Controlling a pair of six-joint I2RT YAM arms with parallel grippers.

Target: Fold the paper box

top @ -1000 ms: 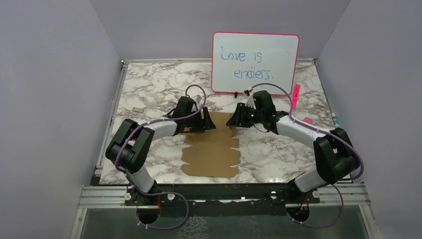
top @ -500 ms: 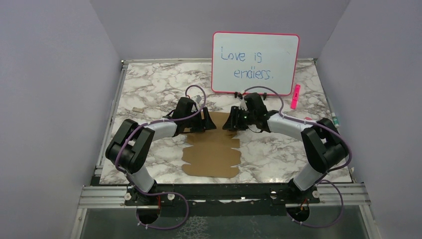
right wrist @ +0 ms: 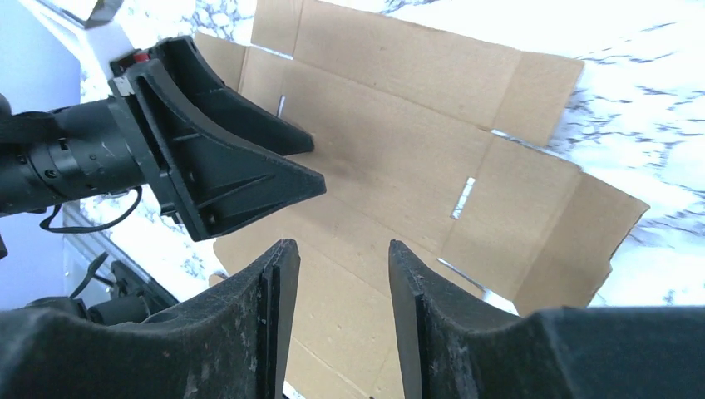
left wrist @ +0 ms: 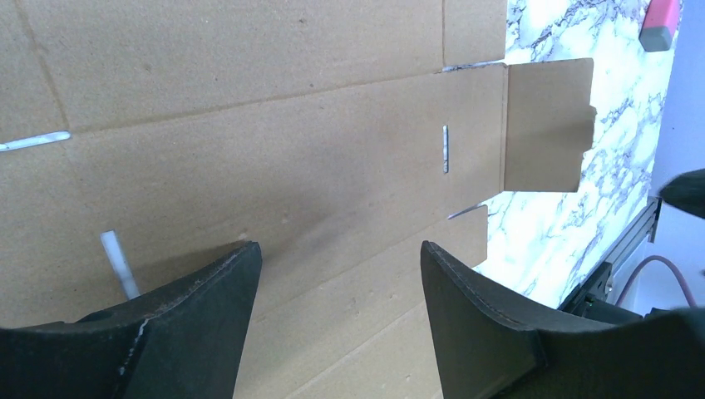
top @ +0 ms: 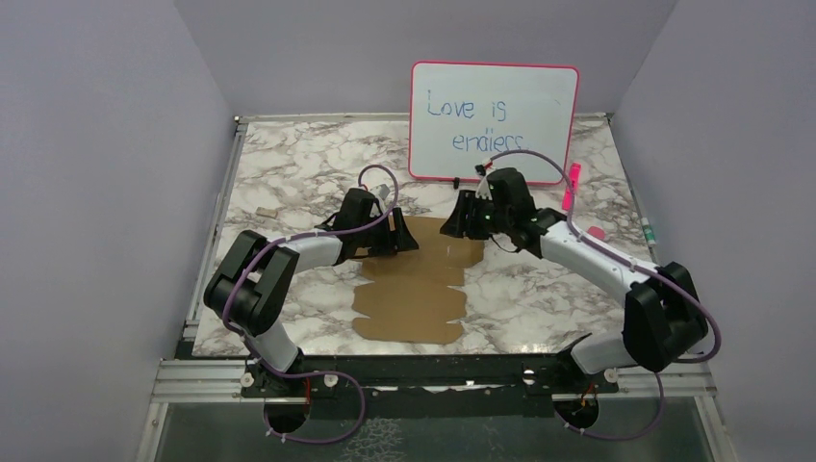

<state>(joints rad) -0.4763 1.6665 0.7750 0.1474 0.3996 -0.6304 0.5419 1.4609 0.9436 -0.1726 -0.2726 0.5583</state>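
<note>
The paper box is a flat brown die-cut cardboard sheet with flaps and slits, lying on the marble table between the arms. My left gripper is open and empty, low over the sheet's far left part. In the left wrist view the cardboard fills the frame behind the spread fingers. My right gripper is open and empty over the sheet's far right corner. In the right wrist view it hovers above the sheet, with the left gripper opposite. An end flap looks slightly raised.
A whiteboard with writing stands at the back. A pink marker lies to its right, and a green-capped pen lies near the right wall. A tiny cardboard scrap lies at the left. Purple walls enclose the table.
My right gripper swung left over the sheet's far edge, then drew back right and slightly farther away. The left arm has stayed put, and the sheet's right end flap has folded out to the right.
</note>
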